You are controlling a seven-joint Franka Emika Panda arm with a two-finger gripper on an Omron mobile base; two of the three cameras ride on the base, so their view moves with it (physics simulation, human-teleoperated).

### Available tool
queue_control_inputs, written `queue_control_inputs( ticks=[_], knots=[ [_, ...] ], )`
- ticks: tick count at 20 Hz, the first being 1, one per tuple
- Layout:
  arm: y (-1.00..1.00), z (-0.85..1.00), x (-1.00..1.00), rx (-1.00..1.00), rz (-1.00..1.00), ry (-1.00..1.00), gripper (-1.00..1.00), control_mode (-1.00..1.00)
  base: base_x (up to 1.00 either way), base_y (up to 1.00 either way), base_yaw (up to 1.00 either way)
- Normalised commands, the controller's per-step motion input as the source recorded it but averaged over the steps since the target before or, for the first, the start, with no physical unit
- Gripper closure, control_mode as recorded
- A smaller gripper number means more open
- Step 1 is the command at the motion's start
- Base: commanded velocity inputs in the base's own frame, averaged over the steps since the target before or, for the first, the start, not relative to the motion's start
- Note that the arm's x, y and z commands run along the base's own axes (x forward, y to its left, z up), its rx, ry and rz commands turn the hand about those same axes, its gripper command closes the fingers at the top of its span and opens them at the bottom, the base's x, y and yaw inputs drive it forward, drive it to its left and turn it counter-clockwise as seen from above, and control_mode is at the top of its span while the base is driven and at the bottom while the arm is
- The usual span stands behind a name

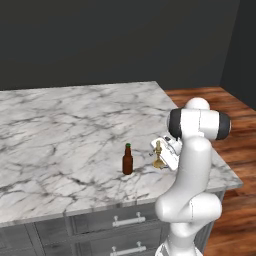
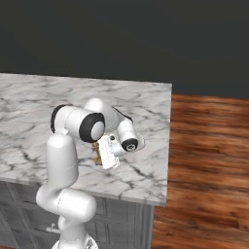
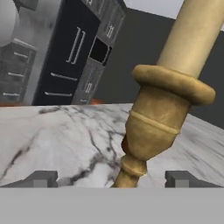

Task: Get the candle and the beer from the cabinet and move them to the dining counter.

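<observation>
Release step: the gripper (image 3: 111,178), jaws spread wide, straddles the candle (image 1: 159,156) standing on the counter (image 1: 60,120) at center-right, beside the beer (image 1: 128,159). Next, retract without tipping it.

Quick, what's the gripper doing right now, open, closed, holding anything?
Gripper: open, its fingertips spread wide on either side of the candle, not clamped on it; the candle stands on the dining counter.

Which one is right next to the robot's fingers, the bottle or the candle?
The candle. Its golden holder stands between the open fingers, while the brown beer stands apart on the dining counter.
</observation>
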Motion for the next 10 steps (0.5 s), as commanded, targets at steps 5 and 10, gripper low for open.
queue_control_inputs(
  ticks=[5,10],
  knots=[
    [-0.14,-0.09,0.16,0.05,0.03,0.07,-1.00,-1.00,0.00,0.00,0.00],
    [-0.22,-0.07,0.18,0.04,0.05,0.08,-1.00,-1.00,0.00,0.00,0.00]
  ],
)
